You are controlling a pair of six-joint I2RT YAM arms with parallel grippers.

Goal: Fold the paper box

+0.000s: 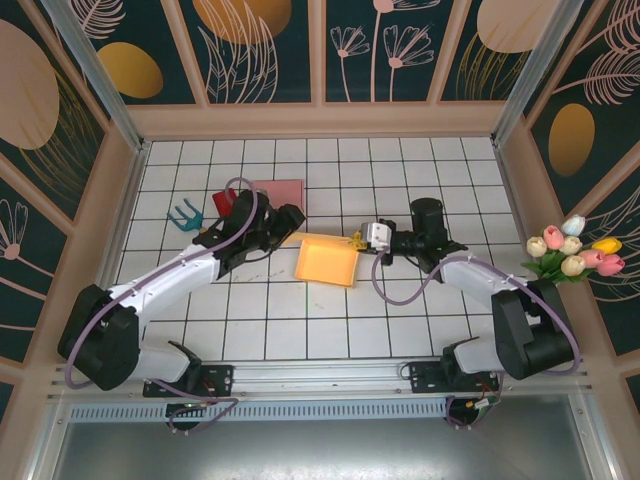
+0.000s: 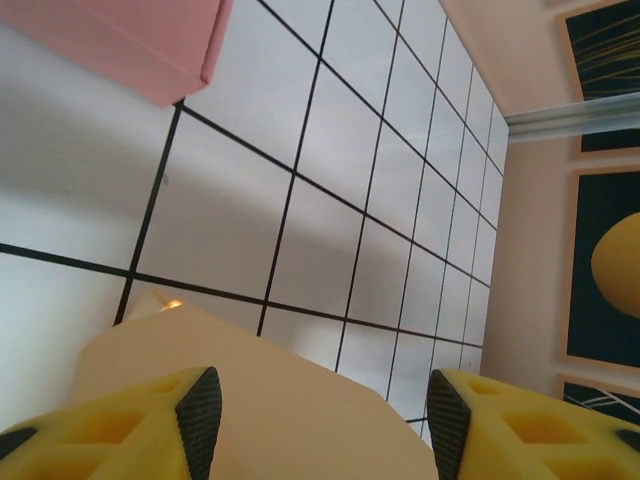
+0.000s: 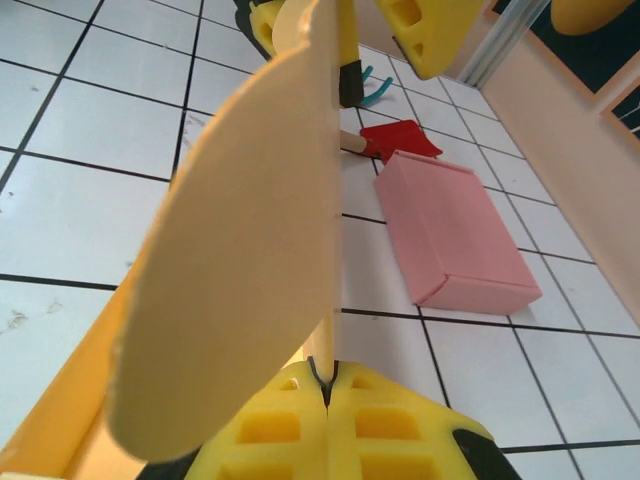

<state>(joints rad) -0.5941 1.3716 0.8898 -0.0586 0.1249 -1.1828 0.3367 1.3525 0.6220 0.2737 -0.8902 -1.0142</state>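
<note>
Yellow card, centre of the tiled table (image 1: 250,330): the paper box (image 1: 325,262) lies there as a shallow open tray, between the two arms. The right gripper (image 3: 325,385) is pinched tight on the edge of one flap (image 3: 250,270), standing it upright off the tray. The left gripper (image 2: 320,420) sits at the opposite side with its jaws well apart; a panel of the box lies between the pads (image 2: 200,420), but nothing is clamped. By my reading this is late going: side walls up, lid still open, not far from a closed shape. Left to do: fold the lid over, tuck its flap. A pink box (image 1: 278,192), closed up, rests just beyond the work
</note>
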